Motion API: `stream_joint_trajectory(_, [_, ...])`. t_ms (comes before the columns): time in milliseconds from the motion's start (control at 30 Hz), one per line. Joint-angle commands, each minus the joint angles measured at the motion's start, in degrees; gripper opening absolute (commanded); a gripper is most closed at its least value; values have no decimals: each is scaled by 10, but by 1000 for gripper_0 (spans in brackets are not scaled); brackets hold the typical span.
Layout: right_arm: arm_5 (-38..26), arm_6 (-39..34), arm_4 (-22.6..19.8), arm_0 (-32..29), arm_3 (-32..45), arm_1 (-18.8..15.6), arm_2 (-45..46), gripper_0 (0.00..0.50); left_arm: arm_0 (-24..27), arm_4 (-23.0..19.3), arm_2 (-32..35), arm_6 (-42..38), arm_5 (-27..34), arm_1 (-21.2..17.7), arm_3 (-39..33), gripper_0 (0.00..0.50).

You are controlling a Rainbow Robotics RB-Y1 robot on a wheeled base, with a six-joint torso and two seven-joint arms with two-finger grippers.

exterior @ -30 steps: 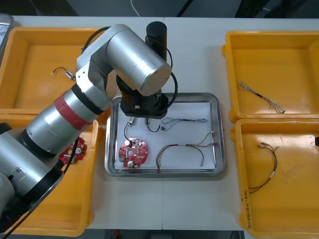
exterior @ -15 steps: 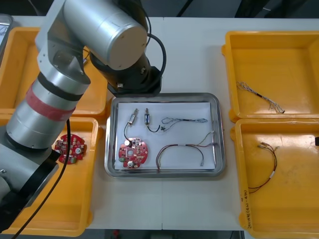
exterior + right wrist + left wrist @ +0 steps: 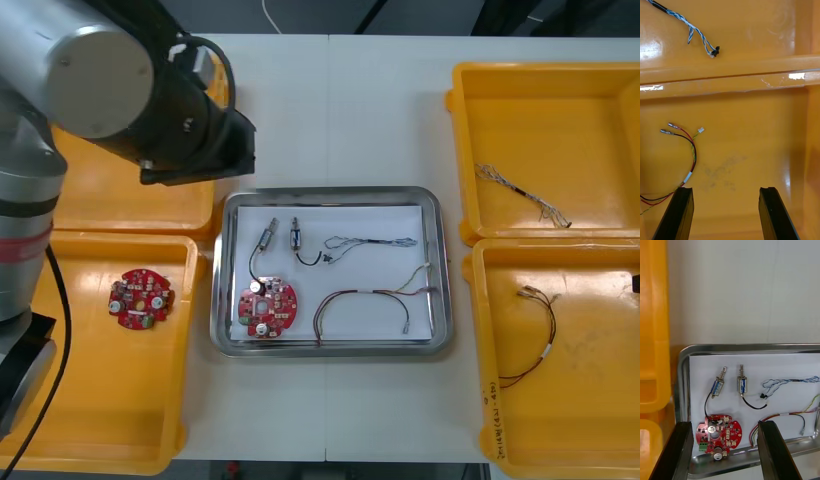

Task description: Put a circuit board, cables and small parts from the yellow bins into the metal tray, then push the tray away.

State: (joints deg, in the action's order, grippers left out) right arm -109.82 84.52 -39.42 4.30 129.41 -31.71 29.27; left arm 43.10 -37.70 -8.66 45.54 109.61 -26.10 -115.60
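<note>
Light table: metal tray between yellow bins; dark room beyond.

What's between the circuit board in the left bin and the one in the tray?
Front view: the yellow bin's wall and the metal tray's rim, nothing loose.

You're in an electronics assembly workshop: yellow bins line the frame's left and right, a central metal tray holds a circuit board and cables.

L gripper spread wide; R gripper same.
</note>
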Motion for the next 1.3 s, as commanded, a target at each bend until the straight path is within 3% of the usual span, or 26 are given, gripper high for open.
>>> stream_joint_trajectory(33, [-2, -22, -2, -8, 19, 7, 13, 500, -34, -16, 52, 70, 4, -44, -45, 500])
stream_joint_trajectory(533, [-2, -18, -15, -3, 42, -29, -18, 500, -148, -41, 170, 126, 4, -115, -95, 500])
stream_joint_trajectory(733, [-2, -13, -27, 16, 57, -33, -50, 500, -194, -71, 215, 153, 4, -145, -101, 500])
stream_joint_trajectory(1300, [-2, -9, -78, 110, 73, -42, -176, 500, -296, -79, 270, 210, 4, -166, -130, 500])
